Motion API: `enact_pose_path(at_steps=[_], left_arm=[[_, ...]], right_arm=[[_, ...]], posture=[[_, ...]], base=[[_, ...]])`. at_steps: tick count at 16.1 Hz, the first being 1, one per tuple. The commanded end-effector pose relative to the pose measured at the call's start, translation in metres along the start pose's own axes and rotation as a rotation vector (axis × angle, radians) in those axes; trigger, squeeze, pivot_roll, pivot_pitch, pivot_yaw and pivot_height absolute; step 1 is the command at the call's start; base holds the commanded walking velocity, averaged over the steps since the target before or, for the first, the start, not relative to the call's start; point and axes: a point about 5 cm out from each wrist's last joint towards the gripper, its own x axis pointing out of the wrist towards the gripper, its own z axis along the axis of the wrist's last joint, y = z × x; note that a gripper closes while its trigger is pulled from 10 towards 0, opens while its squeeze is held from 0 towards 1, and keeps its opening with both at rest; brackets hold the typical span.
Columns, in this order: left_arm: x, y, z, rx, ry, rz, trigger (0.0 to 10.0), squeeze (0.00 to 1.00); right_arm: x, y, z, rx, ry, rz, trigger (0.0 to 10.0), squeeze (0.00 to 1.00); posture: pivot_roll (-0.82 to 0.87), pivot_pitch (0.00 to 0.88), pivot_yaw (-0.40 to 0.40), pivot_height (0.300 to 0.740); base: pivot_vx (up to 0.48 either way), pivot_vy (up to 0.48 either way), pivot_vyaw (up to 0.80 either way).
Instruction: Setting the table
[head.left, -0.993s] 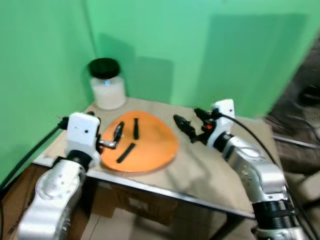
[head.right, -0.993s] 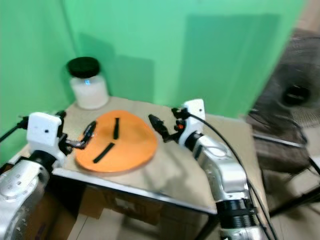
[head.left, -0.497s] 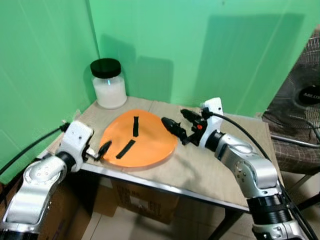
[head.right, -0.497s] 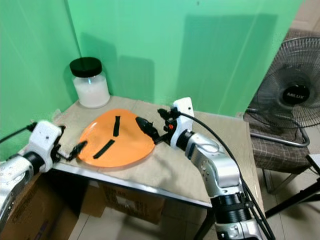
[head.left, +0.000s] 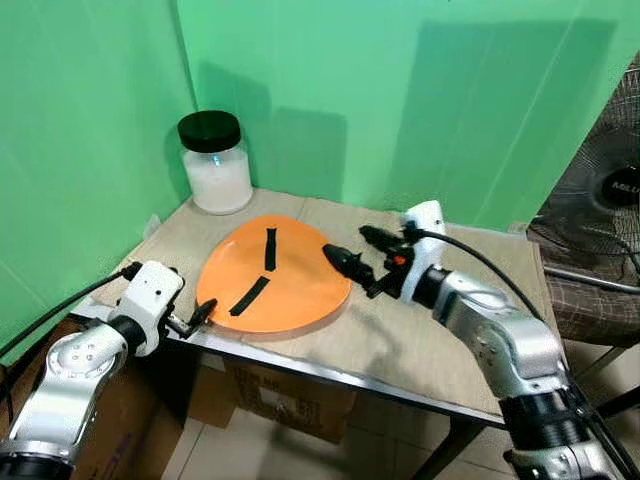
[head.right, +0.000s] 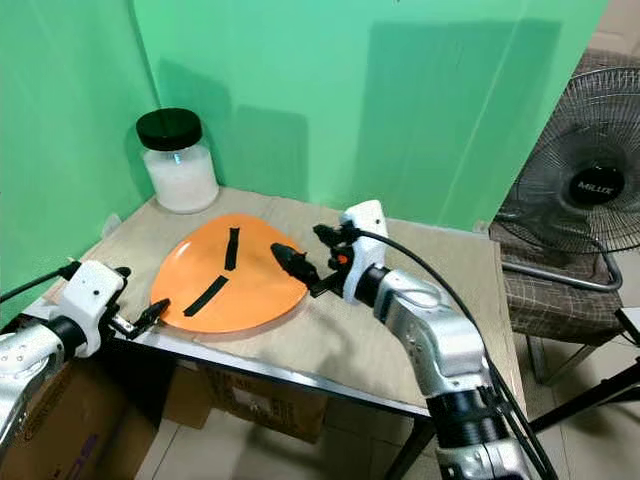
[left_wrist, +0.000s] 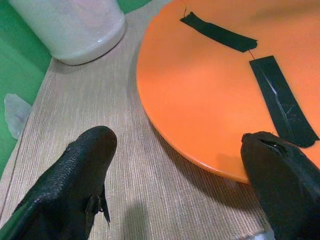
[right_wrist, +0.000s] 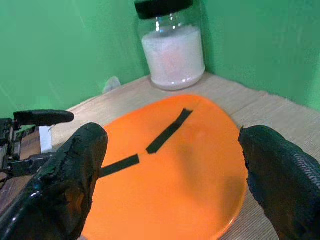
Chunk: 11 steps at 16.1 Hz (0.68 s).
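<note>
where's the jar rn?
Head views: the jar stands at the table's far left corner against the green wall, just beyond the orange plate, apart from it.

bright, even light, sharp frames

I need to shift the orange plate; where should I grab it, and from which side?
Probably the rim of the orange plate. It lies flat, so only the thin edge offers a hold. The open right gripper hovers well above its right edge; come in low from that side.
</note>
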Motion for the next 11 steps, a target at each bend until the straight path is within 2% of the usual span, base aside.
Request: enact_pose_path(at_steps=[1, 3, 7, 8, 10, 11], left_arm=[[0.000, -0.006, -0.012, -0.001, 0.050, -0.019, 10.0, 0.00], [0.001, -0.012, -0.021, 0.008, 0.071, -0.034, 10.0, 0.00], [0.002, -0.017, -0.025, 0.009, 0.072, -0.039, 10.0, 0.00], [0.002, -0.020, -0.029, 0.020, 0.080, -0.050, 10.0, 0.00], [0.002, -0.022, -0.030, 0.029, 0.081, -0.059, 10.0, 0.00], [0.002, -0.022, -0.030, 0.029, 0.079, -0.059, 10.0, 0.00]], right_arm=[[0.005, 0.000, 0.003, -0.025, 0.005, 0.008, 10.0, 0.00], [0.015, -0.003, 0.004, 0.017, 0.022, 0.003, 10.0, 0.00], [0.025, -0.007, 0.002, 0.225, 0.060, 0.022, 10.0, 0.00], [0.031, -0.008, -0.002, 0.265, 0.075, 0.014, 10.0, 1.00], [0.035, -0.011, -0.003, 0.343, 0.067, -0.015, 10.0, 1.00], [0.035, -0.012, -0.003, 0.350, 0.066, -0.023, 10.0, 1.00]], posture=[[-0.01, 0.000, -0.016, 0.740], [-0.02, 0.000, -0.024, 0.740], [-0.02, 0.000, -0.037, 0.740], [-0.02, 0.000, -0.043, 0.740], [-0.01, 0.000, -0.054, 0.740], [-0.01, 0.000, -0.056, 0.740]], base=[[0.000, 0.000, 0.00], [0.000, 0.000, 0.00], [0.000, 0.000, 0.00], [0.000, 0.000, 0.00], [0.000, 0.000, 0.00], [0.000, 0.000, 0.00]])
